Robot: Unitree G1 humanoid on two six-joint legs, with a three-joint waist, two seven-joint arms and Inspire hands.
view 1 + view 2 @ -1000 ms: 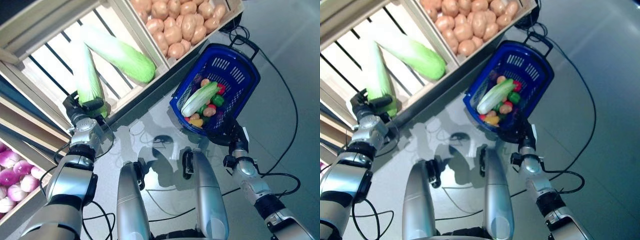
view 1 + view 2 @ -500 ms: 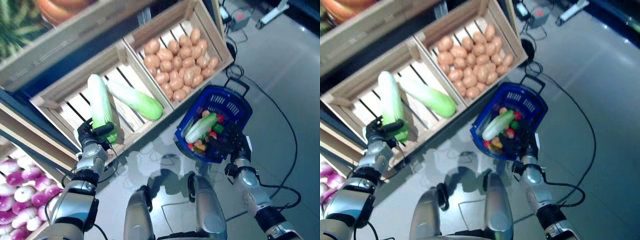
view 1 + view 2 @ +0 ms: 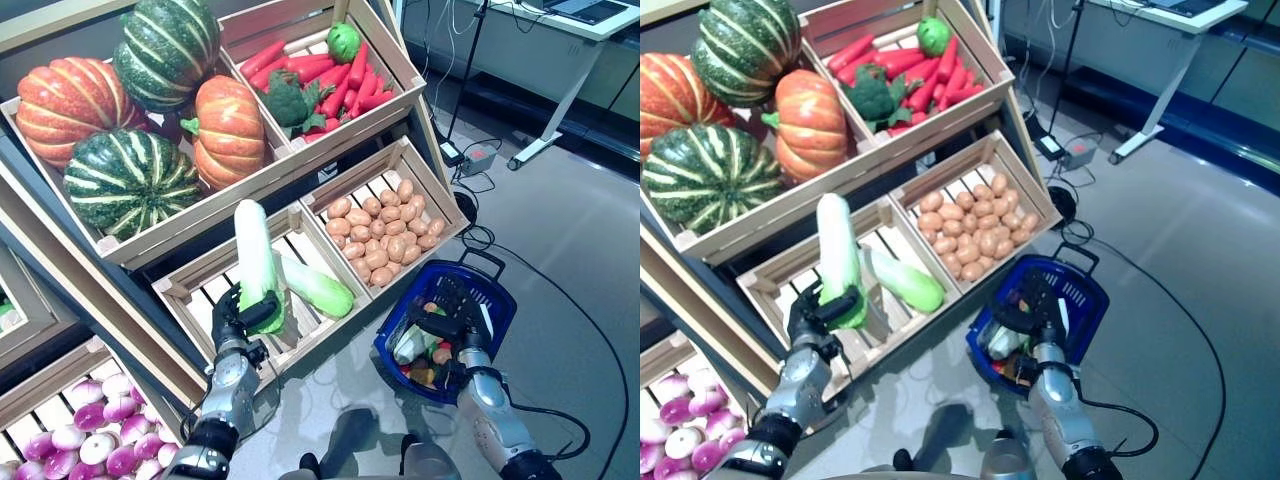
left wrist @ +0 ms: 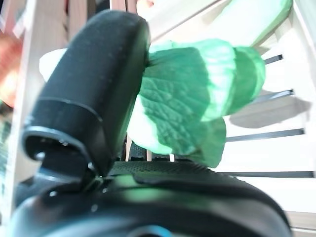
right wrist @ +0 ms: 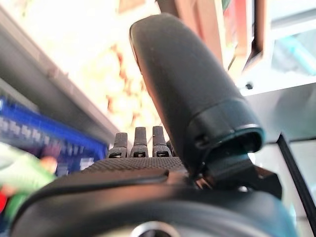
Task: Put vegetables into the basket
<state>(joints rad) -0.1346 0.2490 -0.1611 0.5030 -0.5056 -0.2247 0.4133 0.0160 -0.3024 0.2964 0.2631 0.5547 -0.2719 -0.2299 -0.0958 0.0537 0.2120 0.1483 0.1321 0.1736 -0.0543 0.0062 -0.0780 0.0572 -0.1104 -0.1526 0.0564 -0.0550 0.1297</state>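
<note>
Wooden crates (image 3: 200,290) | left hand (image 3: 238,318) clamped on cabbage (image 3: 255,262), basket (image 3: 490,300) well right | right hand (image 3: 445,335) open above it | risk: top-heavy cabbage slips.

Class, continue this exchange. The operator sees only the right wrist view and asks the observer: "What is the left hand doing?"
Observer: The left hand is curled round the leafy green end of a long pale Chinese cabbage, which stands nearly upright.
Operator: Is it over the basket?
Observer: No. It is at the slatted wooden crate, where a second pale green cabbage lies.
Operator: Where is the basket from there?
Observer: The blue plastic basket is low on the robot's right, in front of the neighbouring crate of brown potatoes.
</note>
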